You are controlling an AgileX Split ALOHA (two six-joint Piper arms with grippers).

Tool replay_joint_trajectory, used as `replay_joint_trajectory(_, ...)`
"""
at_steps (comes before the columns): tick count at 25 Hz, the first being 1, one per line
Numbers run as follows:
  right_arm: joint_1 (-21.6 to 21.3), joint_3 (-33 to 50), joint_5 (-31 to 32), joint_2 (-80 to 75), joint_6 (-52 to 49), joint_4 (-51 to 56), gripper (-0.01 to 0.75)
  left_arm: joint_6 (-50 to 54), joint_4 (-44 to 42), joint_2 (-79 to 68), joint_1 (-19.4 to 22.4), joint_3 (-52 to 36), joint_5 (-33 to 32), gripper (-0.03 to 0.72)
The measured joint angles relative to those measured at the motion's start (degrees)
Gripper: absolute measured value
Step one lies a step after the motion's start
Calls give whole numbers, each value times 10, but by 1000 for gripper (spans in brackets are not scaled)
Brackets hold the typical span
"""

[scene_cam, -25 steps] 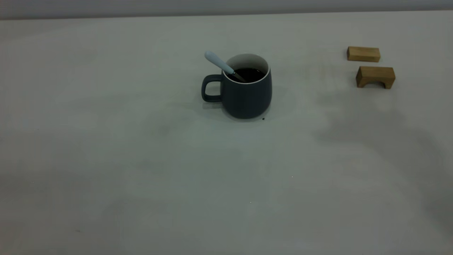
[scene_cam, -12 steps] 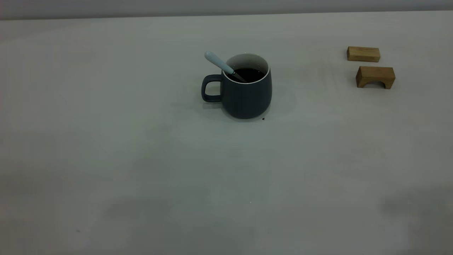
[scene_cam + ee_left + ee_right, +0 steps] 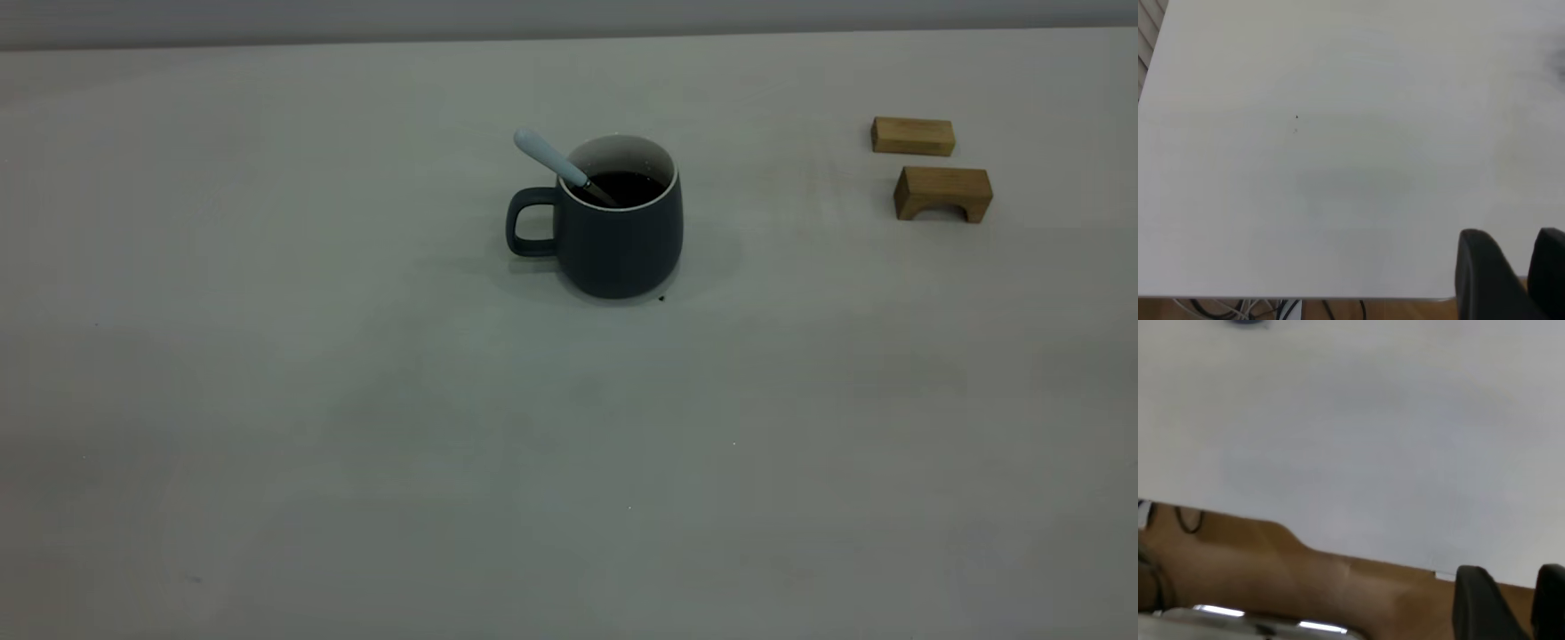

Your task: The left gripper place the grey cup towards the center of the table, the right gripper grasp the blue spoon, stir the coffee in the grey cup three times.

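Note:
The grey cup (image 3: pixel 622 249) stands upright near the middle of the table (image 3: pixel 356 427), its handle pointing left. Dark coffee (image 3: pixel 633 185) fills it. The blue spoon (image 3: pixel 547 157) leans in the cup, bowl in the coffee and pale handle sticking out over the rim to the upper left. Neither arm shows in the exterior view. In the left wrist view my left gripper (image 3: pixel 1515 235) hangs over the table's near edge, fingers apart and empty. My right gripper (image 3: pixel 1511 572) is likewise open and empty, beyond the table edge.
Two small wooden blocks sit at the far right: a flat bar (image 3: pixel 913 136) and an arch-shaped one (image 3: pixel 942 192). A tiny dark speck (image 3: pixel 661 299) lies by the cup's base. The table edge (image 3: pixel 1358 557) borders a brown floor with cables.
The broad shadow on the right side of the table has slid toward the lower right and faded away. The cup, spoon and blocks have not moved.

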State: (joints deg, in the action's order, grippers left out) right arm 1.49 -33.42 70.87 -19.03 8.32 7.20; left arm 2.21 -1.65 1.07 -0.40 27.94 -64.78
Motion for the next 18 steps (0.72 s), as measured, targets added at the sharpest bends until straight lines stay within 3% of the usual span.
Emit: replay_joint_trajectory(18, -4, 65, -58, 168, -1, -24, 237, 0, 0, 0, 0, 0, 0, 238)
